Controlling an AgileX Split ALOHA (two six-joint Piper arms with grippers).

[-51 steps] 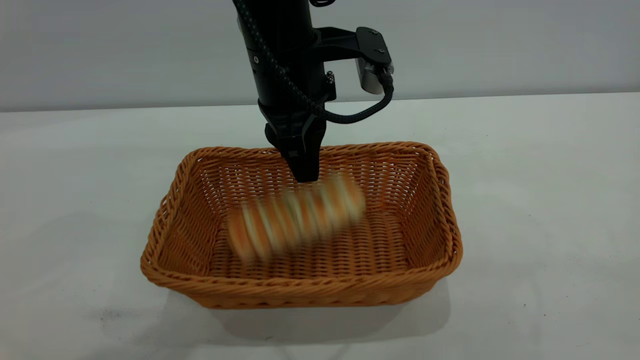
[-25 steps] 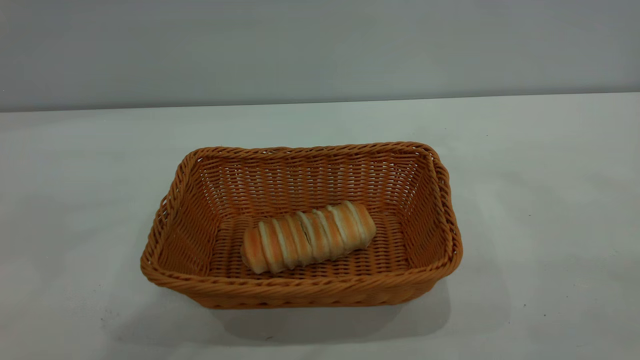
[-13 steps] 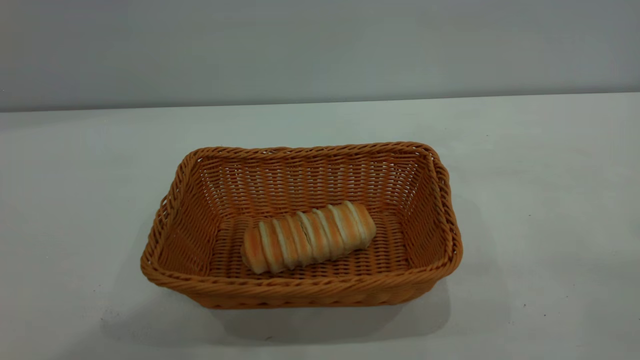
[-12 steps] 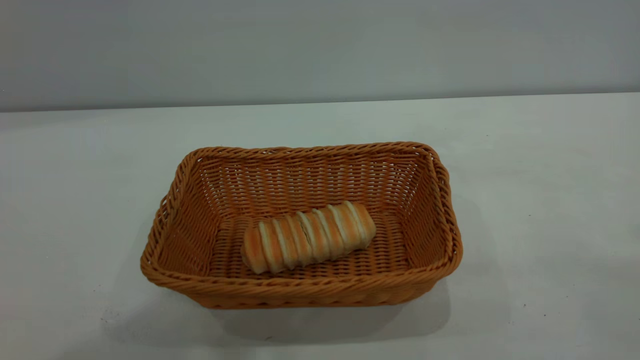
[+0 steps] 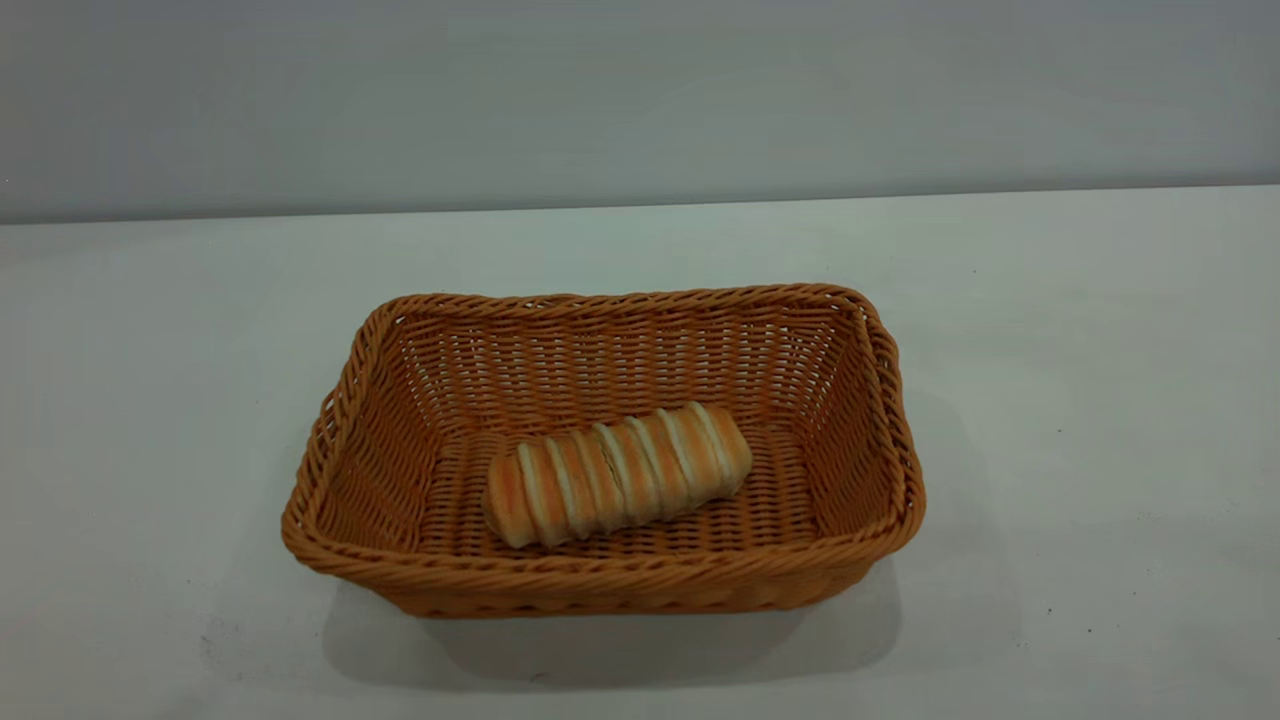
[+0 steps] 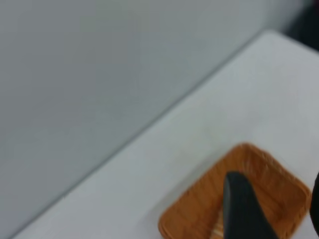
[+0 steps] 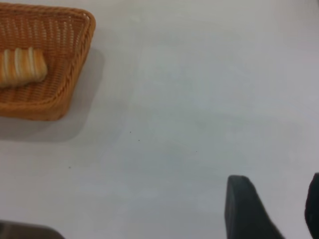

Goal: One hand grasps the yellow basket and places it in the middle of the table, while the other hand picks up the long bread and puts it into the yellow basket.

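Gone from above the yellow basket point(image 5: 600, 570) is the black arm; the long bread point(image 5: 617, 473) now rests inside, at frame centre. Both grippers, left point(image 6: 279, 209) and right point(image 7: 271, 209), show spread, empty fingers (the left one retreating). Best to withdraw clear without nudging the basket.

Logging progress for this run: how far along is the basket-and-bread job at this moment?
It looks finished. The yellow basket sits mid-table, and the long bread lies on its woven floor, tilted diagonally. Nothing is in hand: the left gripper hangs high above the basket, the right gripper over bare table beside it, both with jaws open. Nothing seems left.
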